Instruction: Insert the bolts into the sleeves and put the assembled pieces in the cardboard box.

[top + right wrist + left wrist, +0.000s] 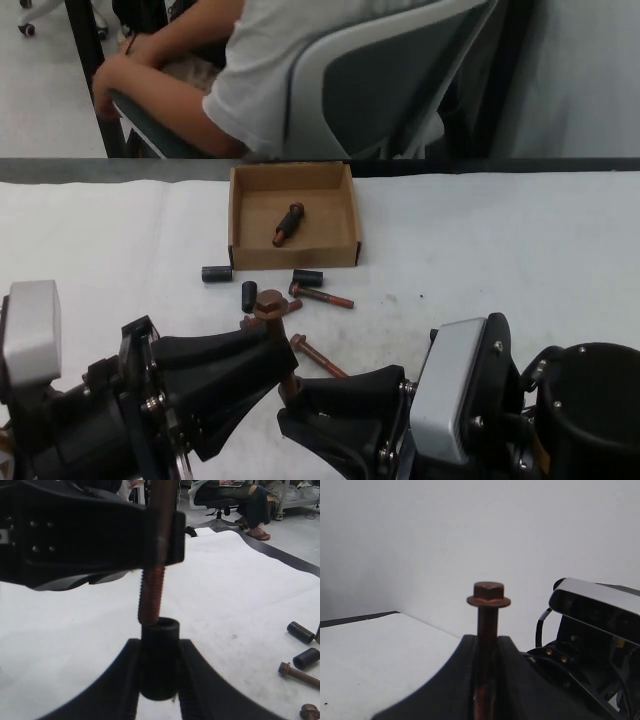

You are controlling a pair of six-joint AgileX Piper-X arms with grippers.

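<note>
My left gripper [487, 647] is shut on a rusty bolt [488, 600], held upright with its hex head above the fingers. My right gripper [160, 650] is shut on a black sleeve [160, 630] with its opening facing up. The bolt's threaded tip [150, 600] sits right at the sleeve's mouth, slightly off to one side. In the high view both grippers [275, 348] [292, 402] meet near the bench's front edge. The cardboard box [243, 215] stands at the back middle with one assembled piece [288, 223] inside.
Loose black sleeves [216, 273] [248, 295] [307, 278] and loose bolts [322, 296] [318, 355] lie on the white bench between the box and the grippers. A seated person is behind the bench's far edge.
</note>
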